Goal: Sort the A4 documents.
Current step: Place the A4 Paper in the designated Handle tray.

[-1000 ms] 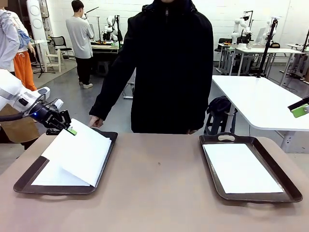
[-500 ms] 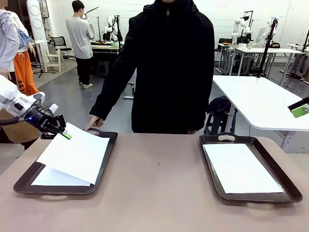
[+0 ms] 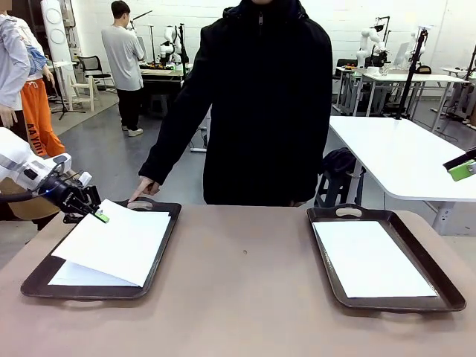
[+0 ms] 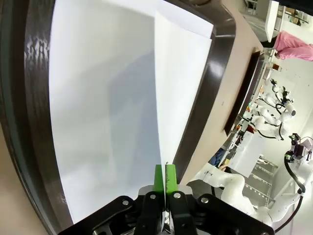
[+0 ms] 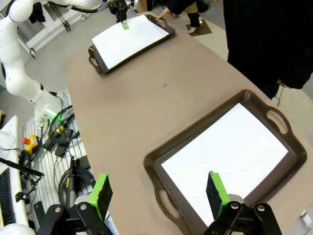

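Observation:
My left gripper (image 3: 99, 216) is shut on the far left corner of a white A4 document (image 3: 115, 242), holding it slightly tilted just above the left brown tray (image 3: 97, 291). Another sheet (image 3: 74, 274) lies flat under it in that tray. In the left wrist view the green pads (image 4: 165, 178) pinch the sheet's edge (image 4: 181, 88) above the lower sheet (image 4: 98, 98). The right tray (image 3: 448, 286) holds a flat sheet (image 3: 372, 256). My right gripper (image 5: 159, 193) hangs open, high above that tray's (image 5: 156, 161) near end; one green fingertip (image 3: 462, 169) shows at the front view's right edge.
A person in a black coat stands at the far side, one hand (image 3: 141, 188) at the left tray's far handle. Bare brown tabletop (image 3: 245, 282) lies between the two trays. A white table (image 3: 401, 156) stands behind on the right.
My left gripper has moved down and to the left, lowering the held sheet closer to the left tray. The person's hand has reached toward the tray's far handle. The right arm has not moved.

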### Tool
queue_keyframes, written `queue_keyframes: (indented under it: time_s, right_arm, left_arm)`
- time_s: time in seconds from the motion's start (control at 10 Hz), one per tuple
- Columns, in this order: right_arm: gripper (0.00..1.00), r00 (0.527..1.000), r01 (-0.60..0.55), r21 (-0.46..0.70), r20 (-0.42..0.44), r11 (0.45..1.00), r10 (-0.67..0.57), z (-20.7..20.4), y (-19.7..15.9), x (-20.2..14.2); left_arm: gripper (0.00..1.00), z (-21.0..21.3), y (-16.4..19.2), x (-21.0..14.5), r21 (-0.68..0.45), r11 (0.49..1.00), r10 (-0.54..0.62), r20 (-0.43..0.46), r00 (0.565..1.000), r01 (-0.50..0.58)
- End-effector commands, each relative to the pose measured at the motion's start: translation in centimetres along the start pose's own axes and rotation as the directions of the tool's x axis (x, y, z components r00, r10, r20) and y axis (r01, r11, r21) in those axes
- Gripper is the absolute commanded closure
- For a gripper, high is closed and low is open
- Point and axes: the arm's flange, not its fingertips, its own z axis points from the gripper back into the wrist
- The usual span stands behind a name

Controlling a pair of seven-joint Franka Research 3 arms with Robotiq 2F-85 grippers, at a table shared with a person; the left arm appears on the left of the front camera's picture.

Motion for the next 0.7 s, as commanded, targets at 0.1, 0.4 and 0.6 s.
queue_keyframes:
  time_s: [0.1, 0.4, 0.6]
  right_arm:
    - [0.00, 1.000, 0.000, -0.001, 0.000, 1.000, 0.000, -0.1, 0.0, 0.0]
    - [0.00, 1.000, 0.000, -0.001, 0.000, 1.000, 0.000, -0.1, 0.0, 0.0]
    - [0.00, 1.000, 0.000, -0.001, 0.000, 1.000, 0.000, -0.1, 0.0, 0.0]
  left_arm:
    - [0.99, -0.9, -1.3, 1.4, 0.134, 0.991, 0.016, 0.001, 1.000, -0.016]
    - [0.99, -0.8, -3.3, 0.1, 0.259, 0.965, -0.045, 0.029, 0.999, 0.036]
    - [0.99, -1.2, -4.7, -0.5, 0.353, 0.935, -0.050, 0.048, 0.998, 0.030]
